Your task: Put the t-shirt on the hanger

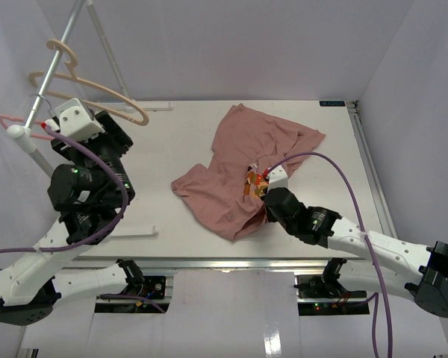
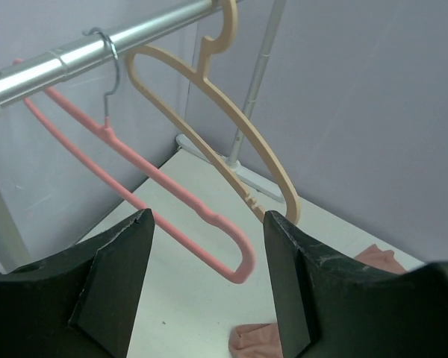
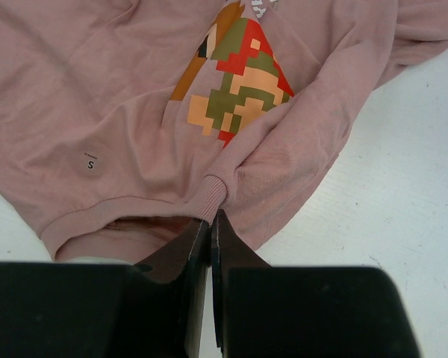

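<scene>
Right hand (image 3: 210, 224): fingers closed flat on the ribbed neckline of the t-shirt (image 3: 97, 97), at the near edge of the garment. The bite was small, only the rib's fold.

Risk 1: the wrist view did not show whether one collar layer or both were pinched. If both, the neck opening would come up shut and the hanger could not enter.

Risk 2: with so thin a grip, the weight and drag of the cloth on the worktop (image 1: 179, 134) could pull the rib out on lifting.

T-shirt: crumpled, lying right of centre on the worktop, roughly 2 o'clock from the middle. Pixel print (image 3: 239, 82) and size mark (image 3: 91, 162) faced up. A sleeve stuck out at the left and the hem lay spread at the far side, but front and back could not be sorted out.

Left hand (image 2: 207, 220): raised at about 10 o'clock, fingers wide apart, holding nothing. It faced the hanger (image 2: 158, 177), which hung by its hook on the rail (image 2: 97, 48).

Risk 3: the beige hanger (image 2: 287, 198) hung just beside the pink one at 1 o'clock in the wrist view. A closing grasp might catch it too, or set both swinging.

Risk 4: the hook might snag on the rail when lifted off.

Hidden: from overhead the left arm and rail covered most of the pink hanger. Its far shoulder was cut off behind the rail in the wrist view.
</scene>
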